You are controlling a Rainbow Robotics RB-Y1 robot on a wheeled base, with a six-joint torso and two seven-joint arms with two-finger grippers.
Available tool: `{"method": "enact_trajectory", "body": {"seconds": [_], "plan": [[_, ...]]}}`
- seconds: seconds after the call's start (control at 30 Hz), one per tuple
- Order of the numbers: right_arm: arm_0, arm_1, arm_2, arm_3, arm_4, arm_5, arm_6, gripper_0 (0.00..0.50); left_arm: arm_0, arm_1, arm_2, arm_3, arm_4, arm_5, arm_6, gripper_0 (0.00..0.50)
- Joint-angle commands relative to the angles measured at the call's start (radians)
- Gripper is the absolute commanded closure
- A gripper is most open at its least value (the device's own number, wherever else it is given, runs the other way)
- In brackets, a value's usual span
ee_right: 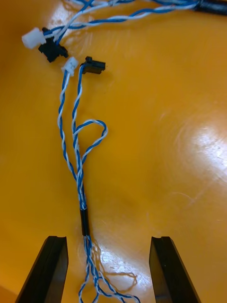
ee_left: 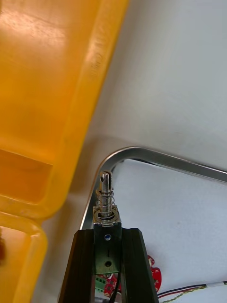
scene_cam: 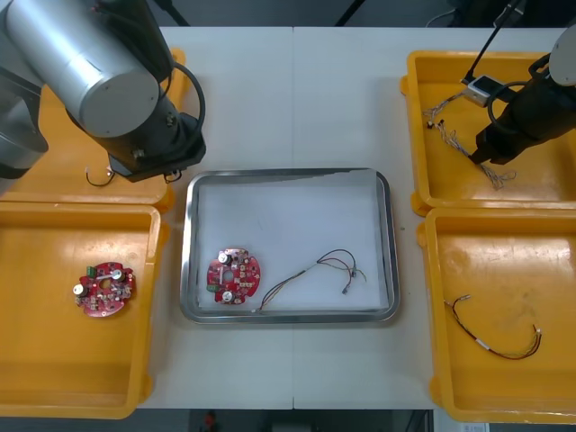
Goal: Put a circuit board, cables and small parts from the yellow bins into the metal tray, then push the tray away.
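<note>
Left gripper [ee_left: 108, 233], over upper left corner of metal tray [scene_cam: 393, 243], clamped on small metal part [ee_left: 106, 196]; right gripper [ee_right: 109, 240], fingers apart, low over twisted blue and white cable [ee_right: 78, 156] in yellow bin [scene_cam: 450, 184] at front frame's upper right (circuit board [scene_cam: 233, 277] already in tray's lower left).

Front overhead, wrists close; left shares tray [scene_cam: 288, 172].
</note>
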Motion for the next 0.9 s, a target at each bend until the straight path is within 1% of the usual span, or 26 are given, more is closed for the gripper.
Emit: {"method": "enact_trajectory", "body": {"seconds": [0.03,0.13,0.2,0.23,0.33,0.53,0.63,0.73,0.77,0.8,0.87,0.9], "plan": [[-0.050,0.023,0.031,0.013,-0.004,-0.023,0.035,0.000,0.024,-0.080,-0.033,-0.019,-0.081,0.010,0.070,0.500],[-0.050,0.023,0.068,0.013,-0.014,-0.046,0.032,0.000,0.042,-0.116,-0.051,-0.021,-0.133,0.010,0.084,0.500],[-0.050,0.023,0.079,0.013,-0.016,-0.053,0.031,0.000,0.050,-0.135,-0.065,-0.019,-0.158,0.009,0.090,0.500],[-0.050,0.023,0.079,0.013,-0.016,-0.053,0.031,0.000,0.050,-0.135,-0.065,-0.019,-0.158,0.009,0.090,0.500],[-0.044,0.027,0.081,0.013,-0.017,-0.051,0.034,0.000,0.067,-0.172,-0.095,-0.019,-0.209,0.009,0.105,0.500],[-0.041,0.032,0.096,0.013,-0.019,-0.051,0.031,0.000,0.093,-0.210,-0.145,-0.019,-0.288,-0.008,0.122,0.500],[-0.041,0.033,0.099,0.013,-0.019,-0.051,0.029,0.000,0.107,-0.222,-0.160,-0.019,-0.313,-0.018,0.131,0.500],[-0.041,0.033,0.104,0.013,-0.017,-0.051,0.028,0.083,0.118,-0.232,-0.174,-0.018,-0.344,-0.036,0.136,0.500],[-0.041,0.033,0.105,0.013,-0.017,-0.051,0.028,0.130,0.122,-0.236,-0.177,-0.015,-0.356,-0.047,0.137,0.500],[-0.041,0.033,0.105,0.013,-0.016,-0.053,0.028,0.167,0.127,-0.239,-0.178,-0.012,-0.368,-0.056,0.139,0.500],[-0.041,0.033,0.105,0.013,-0.013,-0.051,0.031,0.197,0.133,-0.244,-0.180,-0.009,-0.379,-0.068,0.140,0.500],[-0.041,0.033,0.105,0.013,-0.011,-0.051,0.034,0.299,0.134,-0.244,-0.183,-0.005,-0.380,-0.076,0.140,0.500]]}}
